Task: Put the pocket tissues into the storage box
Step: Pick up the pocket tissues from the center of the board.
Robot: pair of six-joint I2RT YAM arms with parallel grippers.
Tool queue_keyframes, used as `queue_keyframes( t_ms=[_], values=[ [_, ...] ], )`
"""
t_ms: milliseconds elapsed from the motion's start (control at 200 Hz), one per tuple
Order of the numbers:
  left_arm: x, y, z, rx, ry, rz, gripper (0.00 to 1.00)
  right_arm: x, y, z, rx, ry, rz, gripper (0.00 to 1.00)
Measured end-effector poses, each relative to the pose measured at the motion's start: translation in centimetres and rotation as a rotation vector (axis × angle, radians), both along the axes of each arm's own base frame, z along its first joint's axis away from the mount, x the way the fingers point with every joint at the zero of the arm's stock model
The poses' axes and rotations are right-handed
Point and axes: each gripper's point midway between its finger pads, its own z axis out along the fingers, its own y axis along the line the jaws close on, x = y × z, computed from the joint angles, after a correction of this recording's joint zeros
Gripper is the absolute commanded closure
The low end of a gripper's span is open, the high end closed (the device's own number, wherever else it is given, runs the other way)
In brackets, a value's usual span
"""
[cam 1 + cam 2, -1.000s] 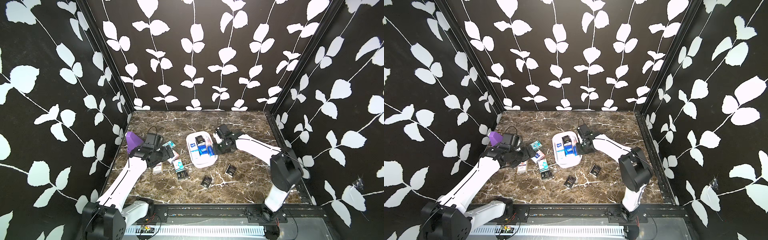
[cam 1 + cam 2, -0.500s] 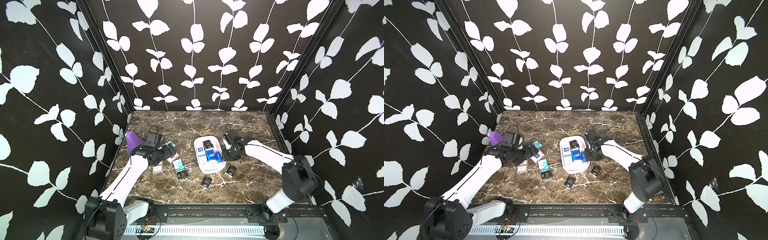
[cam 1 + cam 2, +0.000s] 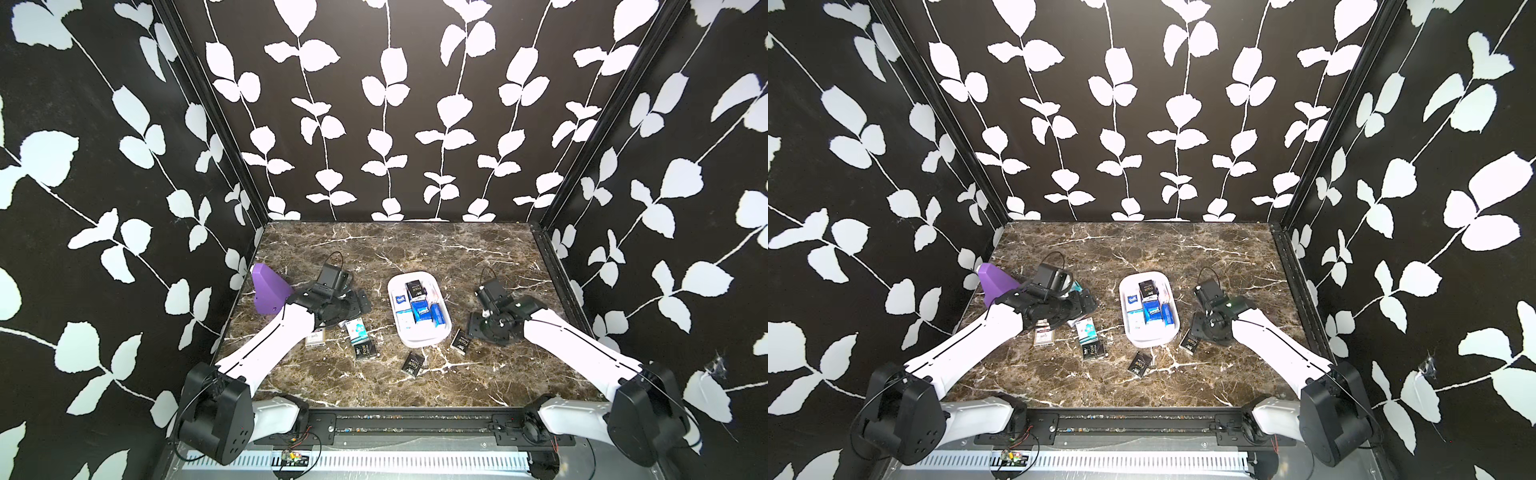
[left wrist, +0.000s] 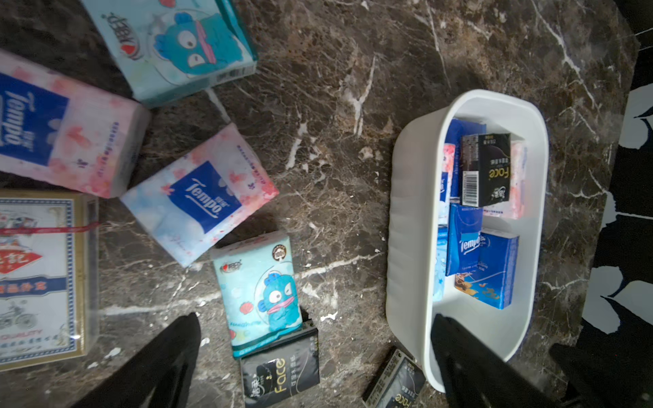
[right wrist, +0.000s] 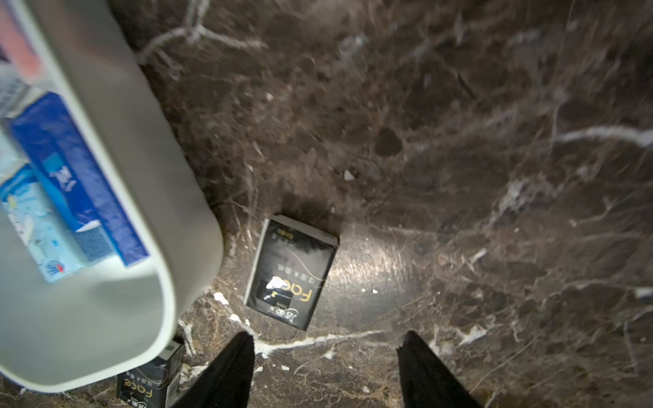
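Marble tabletop (image 3: 415,249) bears the box (image 3: 415,341), several packs (image 3: 422,309) already inside it and others loose around it, while the right gripper (image 5: 327,339), jaws apart and empty, hovers near a black pack (image 5: 291,272) just beside the box, which it likely must straddle and pinch next; the left gripper (image 4: 314,319) gapes wide, empty.

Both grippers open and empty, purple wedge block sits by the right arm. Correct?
Not quite. The purple wedge block sits by the left arm, not the right, as both top views show. The rest holds: the left gripper and the right gripper are open and empty in the wrist views.
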Motion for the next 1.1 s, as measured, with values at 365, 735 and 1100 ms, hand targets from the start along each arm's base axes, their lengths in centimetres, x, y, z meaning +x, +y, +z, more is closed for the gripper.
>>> queue_keyframes(
  t_ms=[365,735,1100],
  values=[
    [-0.2,-1.1,-0.9,0.019,0.013,-0.02,0.01,1.0,1.4,-2.3,0.082,-0.027,-0.118,0.27],
    [-0.4,0.0,0.8,0.036,-0.039,0.012,0.01,2.3,3.0,-5.2,0.069,0.03,-0.109,0.36],
    [-0.7,0.6,1.0,0.047,-0.043,0.031,0.01,2.6,3.2,-5.4,0.06,0.031,-0.083,0.76]
  ],
)
